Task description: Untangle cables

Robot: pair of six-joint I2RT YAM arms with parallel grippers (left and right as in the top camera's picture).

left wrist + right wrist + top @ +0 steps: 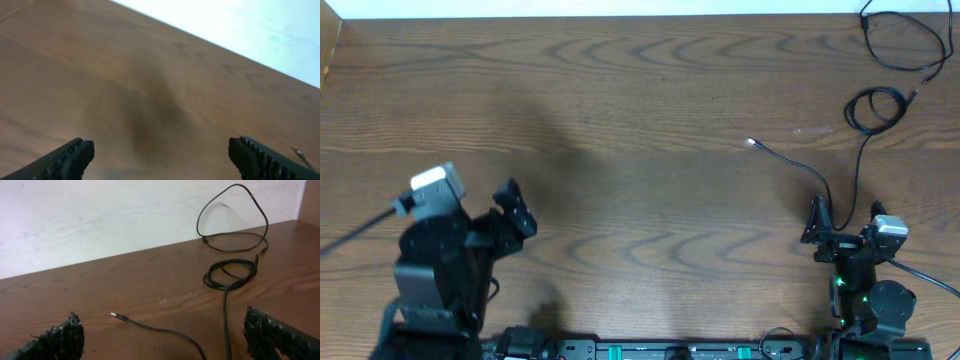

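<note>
Black cables lie on the right side of the wooden table. One cable [798, 165] runs from a silver plug tip [751, 144] down toward my right gripper [844, 232]; it also shows in the right wrist view [165, 331]. A coiled cable [876, 110] loops at the right, seen too in the right wrist view [231, 275]. Another loop [905, 40] lies at the far right corner. My right gripper [162, 340] is open and empty, just in front of the cables. My left gripper [515, 205] is open and empty at the near left, over bare wood [160, 157].
The table's far edge meets a white wall [100, 215]. A thin black cable [355, 232] sticks out left of the left arm. The robot base rail [660, 350] runs along the near edge.
</note>
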